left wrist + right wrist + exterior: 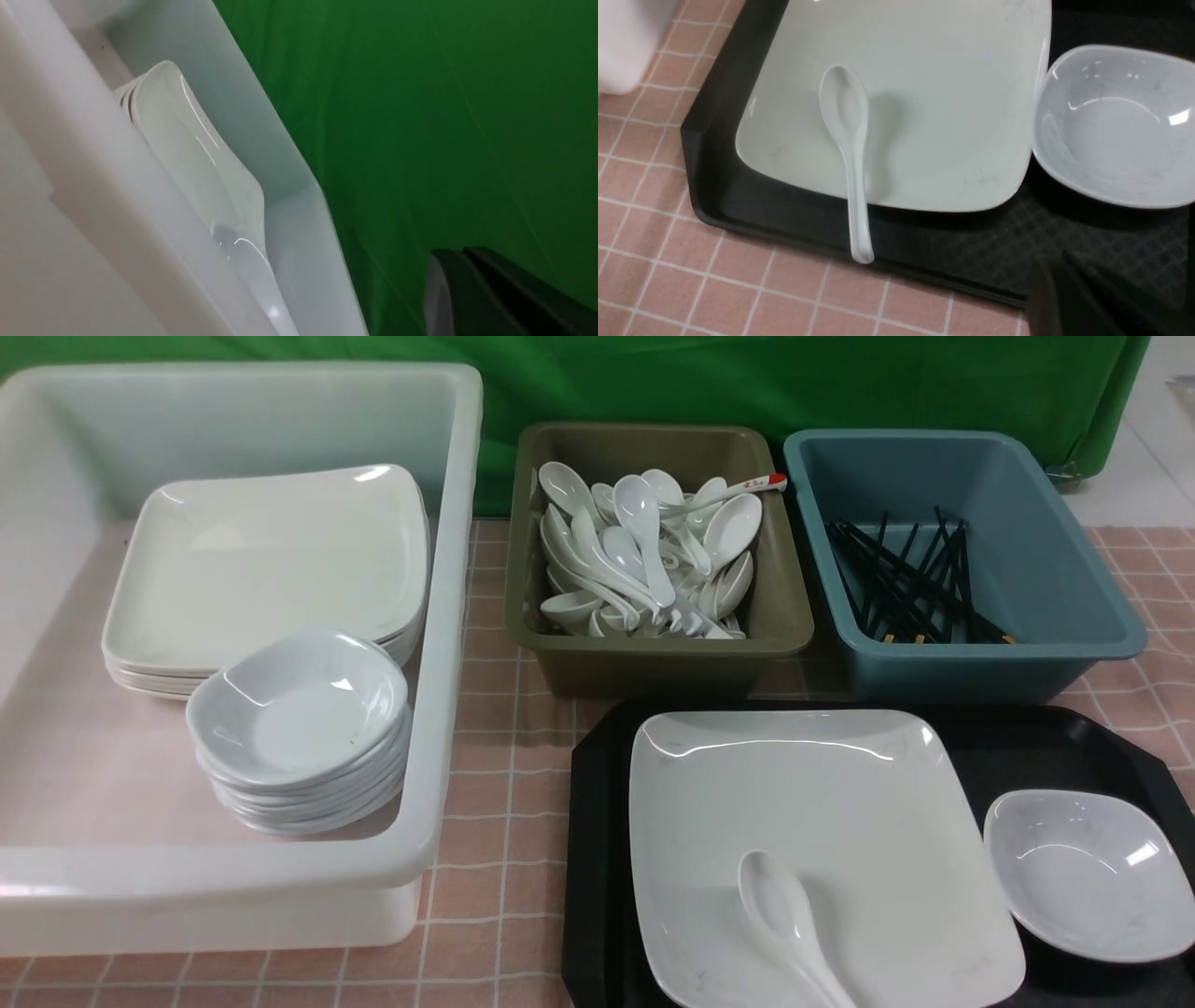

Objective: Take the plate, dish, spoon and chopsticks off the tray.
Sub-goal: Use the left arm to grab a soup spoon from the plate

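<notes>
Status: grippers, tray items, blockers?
Left gripper shut; right gripper unclear. Plate, dish, spoon on tray, spoon lying on plate. Chopsticks seen only in blue bin. No obstruction seen.

The white soup spoon [789,926] lies on the large white square plate [840,803], which rests on the black plastic tray [593,859]; the small white dish [1092,877] sits on the tray just right of the plate.

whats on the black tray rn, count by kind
plate: 1
dish: 1
spoon: 1, lying on the plate
chopsticks: 0 seen on the tray; the visible ones lie in the blue bin
total: 3
</notes>
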Motion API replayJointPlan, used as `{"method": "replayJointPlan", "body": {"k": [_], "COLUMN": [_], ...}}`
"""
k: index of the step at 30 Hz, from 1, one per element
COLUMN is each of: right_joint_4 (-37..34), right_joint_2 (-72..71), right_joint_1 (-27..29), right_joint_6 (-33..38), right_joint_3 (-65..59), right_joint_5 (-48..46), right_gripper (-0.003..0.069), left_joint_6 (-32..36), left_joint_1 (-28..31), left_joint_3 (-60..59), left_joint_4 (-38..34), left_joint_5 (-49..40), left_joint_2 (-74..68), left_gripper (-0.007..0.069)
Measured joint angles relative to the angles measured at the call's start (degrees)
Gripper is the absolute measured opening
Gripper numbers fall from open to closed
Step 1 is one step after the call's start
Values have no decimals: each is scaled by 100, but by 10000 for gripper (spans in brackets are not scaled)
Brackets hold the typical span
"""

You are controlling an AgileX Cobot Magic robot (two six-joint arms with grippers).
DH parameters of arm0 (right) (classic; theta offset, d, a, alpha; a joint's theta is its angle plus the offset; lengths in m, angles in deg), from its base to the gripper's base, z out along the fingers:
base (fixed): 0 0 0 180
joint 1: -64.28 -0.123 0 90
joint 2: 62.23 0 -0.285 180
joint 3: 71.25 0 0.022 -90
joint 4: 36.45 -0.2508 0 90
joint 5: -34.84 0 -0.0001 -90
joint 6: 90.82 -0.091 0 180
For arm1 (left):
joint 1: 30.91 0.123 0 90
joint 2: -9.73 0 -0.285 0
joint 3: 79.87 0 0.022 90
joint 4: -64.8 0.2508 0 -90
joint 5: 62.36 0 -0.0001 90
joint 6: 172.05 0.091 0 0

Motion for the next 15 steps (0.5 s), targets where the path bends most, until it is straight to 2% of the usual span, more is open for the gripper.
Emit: {"method": "replayJointPlan", "body": {"k": [2,4,7,8,10,11,13,14,15], "right_joint_4": [0,3,3,3,3,3,3,3,3], "right_joint_2": [0,0,0,0,0,0,0,0,0], "right_joint_1": [0,0,0,0,0,0,0,0,0], "right_joint_6": [0,0,0,0,0,0,0,0,0], "right_joint_3": [-40,-48,-48,-48,-48,-48,-48,-48,-48], "right_joint_5": [17,108,258,267,357,407,446,452,452], "right_gripper": [62,68,78,78,84,88,92,95,95], "left_joint_6": [-51,-430,-1035,-1035,-1262,-1299,-1133,-836,-679], "left_joint_1": [0,0,0,0,0,0,-5,-5,-5], "left_joint_3": [0,0,235,235,831,1424,2281,2766,2861], "left_joint_4": [2,2,604,671,1355,1819,2175,2228,2234], "left_joint_5": [301,788,966,952,519,-147,-1313,-2017,-2159], "left_joint_2": [-2,-2,-9,-14,-185,-453,-966,-1323,-1400], "left_gripper": [22,22,22,22,22,22,22,22,22]}}
